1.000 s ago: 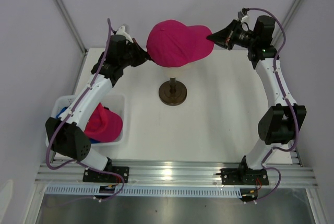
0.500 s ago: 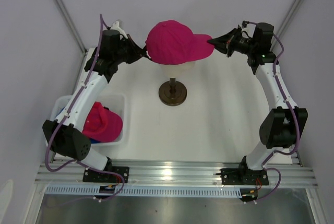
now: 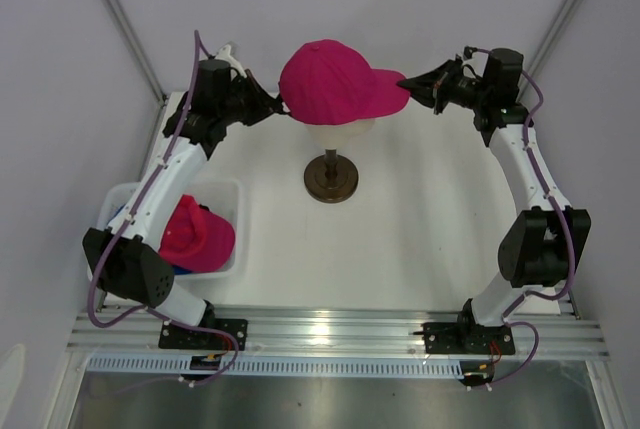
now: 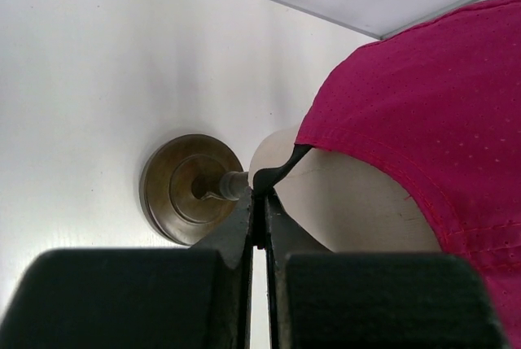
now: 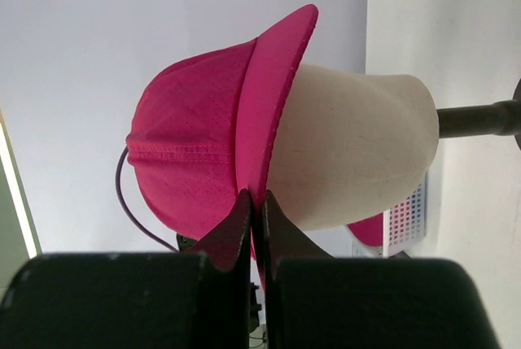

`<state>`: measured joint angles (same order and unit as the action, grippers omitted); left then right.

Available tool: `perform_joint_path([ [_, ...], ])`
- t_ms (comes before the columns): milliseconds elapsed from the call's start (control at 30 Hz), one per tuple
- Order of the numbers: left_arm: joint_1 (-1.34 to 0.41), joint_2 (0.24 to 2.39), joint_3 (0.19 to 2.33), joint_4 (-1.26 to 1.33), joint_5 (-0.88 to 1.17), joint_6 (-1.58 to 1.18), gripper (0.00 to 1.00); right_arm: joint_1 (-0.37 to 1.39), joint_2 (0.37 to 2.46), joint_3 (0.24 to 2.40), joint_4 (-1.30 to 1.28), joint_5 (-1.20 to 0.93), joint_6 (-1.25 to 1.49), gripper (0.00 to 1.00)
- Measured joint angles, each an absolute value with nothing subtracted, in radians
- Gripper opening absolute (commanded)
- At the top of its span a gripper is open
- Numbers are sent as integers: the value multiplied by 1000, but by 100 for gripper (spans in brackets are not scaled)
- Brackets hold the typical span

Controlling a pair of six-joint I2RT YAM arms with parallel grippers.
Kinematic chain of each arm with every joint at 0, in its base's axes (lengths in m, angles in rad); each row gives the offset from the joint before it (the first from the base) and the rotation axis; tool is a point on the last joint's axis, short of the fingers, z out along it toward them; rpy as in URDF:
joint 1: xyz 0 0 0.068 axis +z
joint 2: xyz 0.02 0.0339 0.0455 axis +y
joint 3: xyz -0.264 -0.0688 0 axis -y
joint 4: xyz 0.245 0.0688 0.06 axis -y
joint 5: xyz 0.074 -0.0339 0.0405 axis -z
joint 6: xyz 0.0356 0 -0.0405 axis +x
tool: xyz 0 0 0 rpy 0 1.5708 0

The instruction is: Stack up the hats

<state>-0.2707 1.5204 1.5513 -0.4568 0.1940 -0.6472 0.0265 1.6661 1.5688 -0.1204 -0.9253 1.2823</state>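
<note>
Since a second ago the pink cap's brim has tipped down a little, so a strip of the cream dummy head (image 3: 336, 130) now shows under its near rim. Neither wrist has moved much to the left or right.

That cap sits over the top of the dummy head, its brim pointing toward the right arm. The head stands on a thin rod with a round brown stand (image 3: 331, 179) near the middle of the surface.

The left pincer (image 4: 259, 190) is closed tight on the thin dark strap at the back edge of the cap, its fingers pressed together with the strap between their tips. The right pincer (image 5: 254, 199) is closed on the edge of the brim, which runs up out from between its fingertips.

At the near left corner a white basket (image 3: 233, 189) holds a second pink cap (image 3: 200, 234), lying beside the left arm's lower link. Blue fabric, seemingly a blue cap (image 3: 121, 214), peeks out beneath it; most of it is hidden.
</note>
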Motion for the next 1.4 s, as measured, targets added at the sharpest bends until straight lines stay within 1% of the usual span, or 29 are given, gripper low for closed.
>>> perform_joint_path([
  [33, -271, 1520, 1548, -453, 196, -647, 9, 27, 1666, 1569, -119, -925, 1280, 0],
  [67, -271, 1520, 1544, -447, 199, -646, 17, 27, 1665, 1569, -120, -925, 1277, 8],
  [133, -270, 1520, 1538, -443, 206, -644, 26, 27, 1663, 1579, -136, -923, 1256, 15],
  [167, -270, 1518, 1534, -443, 208, -643, 35, 27, 1663, 1586, -146, -921, 1244, 25],
  [200, -270, 1515, 1532, -448, 210, -637, 39, 27, 1663, 1591, -154, -920, 1235, 31],
  [233, -269, 1509, 1529, -455, 209, -631, 43, 27, 1663, 1597, -167, -918, 1223, 42],
  [267, -268, 1500, 1525, -465, 207, -625, 52, 26, 1663, 1603, -178, -915, 1217, 49],
  [300, -268, 1487, 1523, -477, 204, -617, 58, 25, 1663, 1611, -193, -913, 1206, 55],
  [333, -267, 1472, 1522, -491, 200, -612, 62, 24, 1663, 1623, -208, -913, 1198, 65],
  [367, -266, 1454, 1522, -503, 193, -605, 71, 23, 1663, 1641, -223, -913, 1191, 68],
  [400, -266, 1435, 1522, -511, 187, -597, 77, 22, 1663, 1661, -237, -913, 1178, 71],
  [433, -265, 1412, 1525, -523, 179, -587, 82, 21, 1663, 1684, -252, -913, 1164, 78],
  [467, -263, 1387, 1533, -544, 167, -575, 88, 19, 1661, 1707, -268, -913, 1147, 81],
  [500, -259, 1364, 1542, -558, 160, -566, 91, 18, 1657, 1728, -289, -912, 1126, 83],
  [533, -254, 1344, 1554, -570, 152, -561, 96, 18, 1649, 1743, -313, -907, 1095, 87],
  [600, -238, 1296, 1584, -597, 129, -544, 98, 11, 1619, 1751, -370, -895, 1037, 90],
  [700, -207, 1210, 1613, -632, 93, -519, 99, -18, 1554, 1749, -478, -873, 929, 98],
  [733, -198, 1178, 1614, -649, 76, -511, 99, -31, 1527, 1743, -509, -865, 892, 100],
  [867, -173, 1042, 1591, -743, -15, -490, 99, -63, 1372, 1647, -621, -826, 719, 99],
  [1000, -104, 868, 1425, -866, -137, -526, 100, -52, 1146, 1443, -639, -827, 611, 100],
  [1067, -44, 804, 1333, -944, -183, -558, 100, -35, 1035, 1343, -608, -832, 588, 100],
  [1167, 96, 752, 1180, -1026, -229, -598, 99, 7, 930, 1230, -550, -837, 579, 99],
  [1300, 326, 733, 1006, -1065, -203, -603, 99, 70, 912, 1164, -471, -850, 582, 100],
  [1400, 442, 750, 948, -1055, -151, -604, 98, 135, 934, 1136, -435, -815, 563, 100],
])
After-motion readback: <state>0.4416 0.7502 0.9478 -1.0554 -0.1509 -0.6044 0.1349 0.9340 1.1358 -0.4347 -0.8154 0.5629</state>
